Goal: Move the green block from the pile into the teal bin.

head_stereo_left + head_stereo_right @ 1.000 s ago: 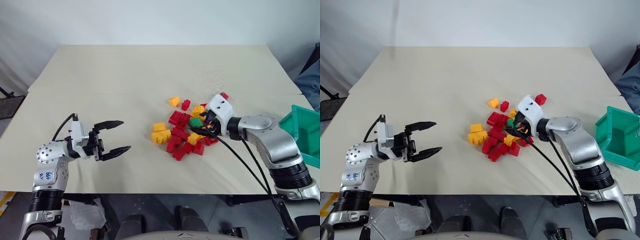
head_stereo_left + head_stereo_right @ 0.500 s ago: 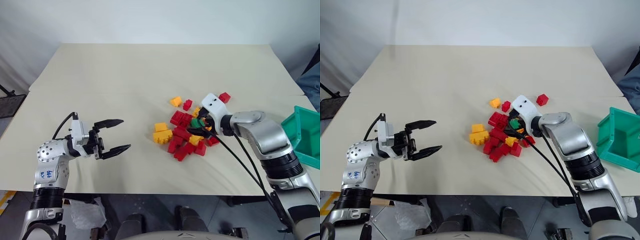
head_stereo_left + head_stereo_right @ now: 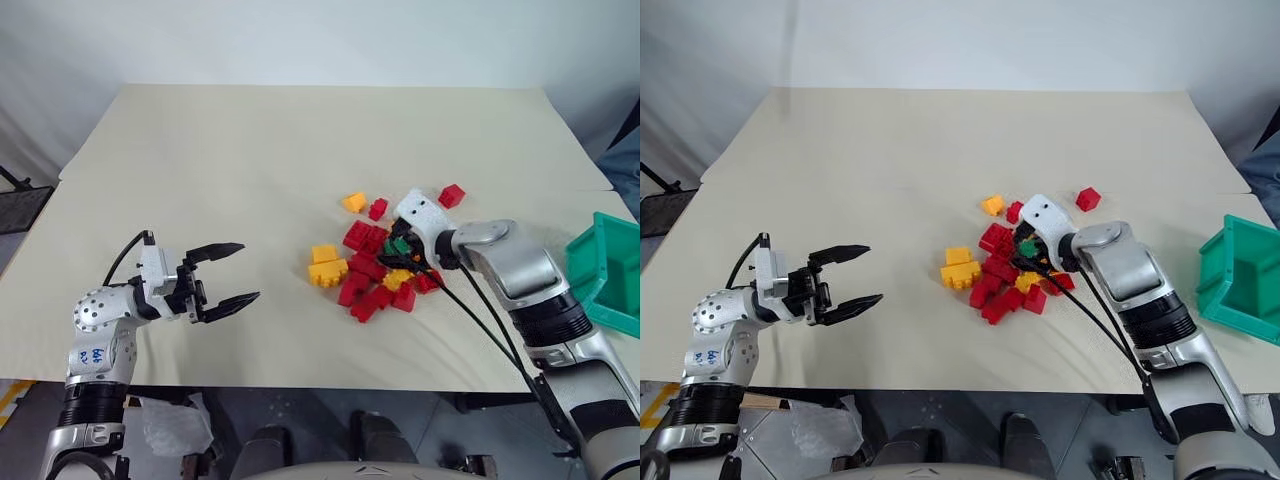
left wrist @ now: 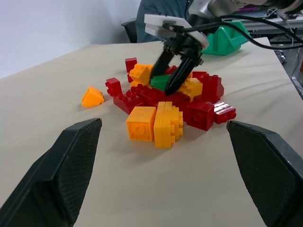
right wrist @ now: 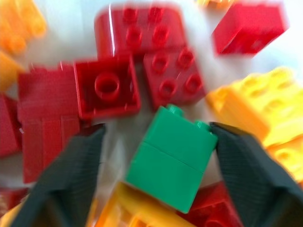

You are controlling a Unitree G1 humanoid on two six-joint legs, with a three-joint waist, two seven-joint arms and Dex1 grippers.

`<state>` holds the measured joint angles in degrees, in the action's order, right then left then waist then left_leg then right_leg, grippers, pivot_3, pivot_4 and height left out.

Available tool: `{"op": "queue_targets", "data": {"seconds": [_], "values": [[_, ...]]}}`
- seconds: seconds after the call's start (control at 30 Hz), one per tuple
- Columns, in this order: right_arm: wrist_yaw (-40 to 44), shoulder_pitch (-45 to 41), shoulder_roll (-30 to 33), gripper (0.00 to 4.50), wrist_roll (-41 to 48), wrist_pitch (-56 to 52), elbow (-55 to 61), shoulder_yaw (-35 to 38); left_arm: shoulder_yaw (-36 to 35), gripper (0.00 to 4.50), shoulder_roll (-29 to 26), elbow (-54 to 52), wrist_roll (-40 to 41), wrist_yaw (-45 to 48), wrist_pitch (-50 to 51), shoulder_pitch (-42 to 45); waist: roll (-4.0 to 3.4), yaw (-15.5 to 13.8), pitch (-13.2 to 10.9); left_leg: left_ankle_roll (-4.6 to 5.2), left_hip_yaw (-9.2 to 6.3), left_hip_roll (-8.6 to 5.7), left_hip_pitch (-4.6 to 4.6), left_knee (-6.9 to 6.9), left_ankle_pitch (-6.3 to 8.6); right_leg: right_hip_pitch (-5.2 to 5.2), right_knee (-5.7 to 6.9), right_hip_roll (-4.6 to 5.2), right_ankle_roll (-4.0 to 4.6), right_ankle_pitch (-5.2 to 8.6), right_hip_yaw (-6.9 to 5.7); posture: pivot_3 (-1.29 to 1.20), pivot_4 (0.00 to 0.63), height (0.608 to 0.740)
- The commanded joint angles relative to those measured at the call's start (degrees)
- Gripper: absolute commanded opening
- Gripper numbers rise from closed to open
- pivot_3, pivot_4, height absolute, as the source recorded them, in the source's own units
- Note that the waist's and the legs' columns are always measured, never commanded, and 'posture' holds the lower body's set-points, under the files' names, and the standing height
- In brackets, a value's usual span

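Note:
The green block (image 3: 1028,246) lies on top of the pile (image 3: 992,272) of red and yellow bricks at the table's middle right. My right gripper (image 3: 1026,256) reaches down into the pile with a finger on either side of the green block (image 5: 170,161). One finger (image 5: 236,161) touches the block. A small gap shows between the other finger (image 5: 71,170) and the block, so the gripper is still open. My left gripper (image 3: 250,270) hovers open and empty over the table's left front. The teal bin (image 3: 605,270) stands at the right edge.
A single red brick (image 3: 1088,198) and a yellow one (image 3: 991,205) lie just behind the pile on the beige table (image 3: 250,150). Black cables hang from the right forearm down past the table's front edge.
My right gripper has pushed a little forward and down into the pile, and its fingers have stayed about as wide open as before. The left arm has kept still.

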<state>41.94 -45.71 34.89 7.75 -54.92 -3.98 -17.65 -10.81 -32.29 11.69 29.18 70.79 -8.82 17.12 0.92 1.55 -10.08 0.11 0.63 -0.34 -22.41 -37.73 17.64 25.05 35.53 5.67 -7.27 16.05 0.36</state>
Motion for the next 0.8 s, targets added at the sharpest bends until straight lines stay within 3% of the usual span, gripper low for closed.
{"op": "queue_targets", "data": {"seconds": [0.03, 0.23, 0.4, 0.8], "values": [[0.60, -0.20, 0.73, 2.61, -0.03, 0.68, 2.42, 1.56, -1.22, 4.50, -0.14, -1.78, 0.86, -0.20, -1.07, -0.16, 0.00, 0.01, 0.00, 0.00, 0.00, 0.00, 0.00, -0.01, 0.00, 0.00, 0.00, 0.00, 0.00, 0.00, -0.03, 0.00, 0.150, 0.740], [0.84, 1.88, 2.31, 2.61, -0.34, -0.78, 4.17, 1.25, -1.10, 4.50, 0.08, -1.27, 0.69, -0.31, -1.32, 0.11, 0.00, 0.00, 0.00, -0.03, 0.00, 0.00, 0.00, -0.01, 0.01, 0.00, 0.00, 0.00, 0.00, 0.00, -0.05, 0.00, 0.150, 0.740], [0.53, 1.79, 2.13, 1.52, 0.14, -0.80, 5.36, 2.39, -1.04, 4.50, 0.14, -0.94, 0.75, -0.07, -1.64, 0.30, 0.00, 0.06, 0.00, -0.02, 0.05, 0.00, 0.01, -0.03, 0.02, 0.00, 0.01, -0.01, 0.00, 0.00, -0.06, 0.00, 0.150, 0.740], [1.01, 0.91, 2.54, 1.51, 5.21, -5.66, 12.73, 8.94, -1.06, 4.50, 0.70, -0.72, 2.39, 2.42, -1.16, -0.30, 0.00, 0.02, 0.00, -0.02, 0.03, 0.01, 0.00, -0.05, 0.02, 0.00, 0.02, 0.00, 0.00, 0.00, -0.08, 0.00, 0.150, 0.740]]}}
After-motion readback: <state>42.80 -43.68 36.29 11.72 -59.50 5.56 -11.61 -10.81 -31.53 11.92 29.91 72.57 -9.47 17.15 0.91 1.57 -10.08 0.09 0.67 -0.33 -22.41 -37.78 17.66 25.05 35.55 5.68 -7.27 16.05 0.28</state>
